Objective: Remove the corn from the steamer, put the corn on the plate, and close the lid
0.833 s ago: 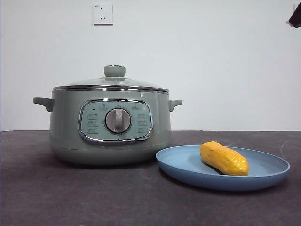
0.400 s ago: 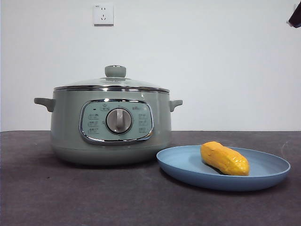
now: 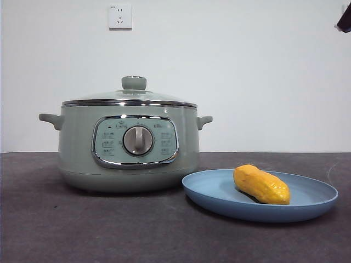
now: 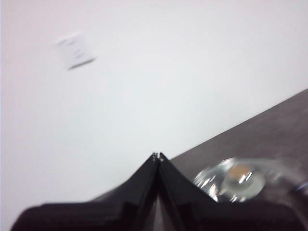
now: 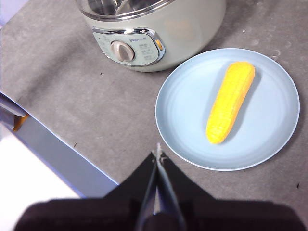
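Both my claws are clenched on nothing: left gripper (image 4: 157, 156) hangs high, its view blurred, looking mostly at the wall; right gripper (image 5: 159, 154) hovers above the near edge of the plate (image 5: 178, 120). Corn (image 3: 261, 184) lies on that plate, right of the steamer (image 3: 77, 148), and the lid sits seated on the pot's rim. Looks to me like the job's done. If I had to lift that corn again, I'd pinch it across the fat middle; it looks light, bumpy, grippy. Glass lid reads heavier and breakable, so the knob (image 3: 134, 83) is my handle.
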`<move>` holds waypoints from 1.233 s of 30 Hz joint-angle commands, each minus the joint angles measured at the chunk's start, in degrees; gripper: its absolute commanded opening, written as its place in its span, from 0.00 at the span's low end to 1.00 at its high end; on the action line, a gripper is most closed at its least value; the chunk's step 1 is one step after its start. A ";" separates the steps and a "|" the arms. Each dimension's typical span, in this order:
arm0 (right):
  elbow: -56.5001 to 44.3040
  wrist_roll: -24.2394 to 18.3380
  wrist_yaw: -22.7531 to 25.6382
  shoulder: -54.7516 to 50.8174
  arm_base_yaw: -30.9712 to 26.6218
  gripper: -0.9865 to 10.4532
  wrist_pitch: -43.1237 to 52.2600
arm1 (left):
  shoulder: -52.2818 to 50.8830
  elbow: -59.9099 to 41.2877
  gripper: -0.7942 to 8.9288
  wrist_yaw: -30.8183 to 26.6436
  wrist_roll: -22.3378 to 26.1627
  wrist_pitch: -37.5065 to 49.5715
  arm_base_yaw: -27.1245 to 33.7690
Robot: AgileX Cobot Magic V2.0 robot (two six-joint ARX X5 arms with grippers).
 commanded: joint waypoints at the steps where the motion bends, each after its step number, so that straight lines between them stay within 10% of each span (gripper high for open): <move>1: -0.46 -0.26 0.04 0.00 0.07 0.09 0.07 | -5.75 -9.25 0.08 -2.14 0.55 1.38 1.36; 23: -0.46 -0.26 0.04 0.00 0.07 0.09 0.04 | -29.24 -45.53 0.08 -13.11 -13.77 5.03 3.34; 37: -0.46 -0.26 0.04 0.00 0.07 0.09 0.04 | -30.80 -46.66 0.08 -15.45 -15.93 1.25 3.50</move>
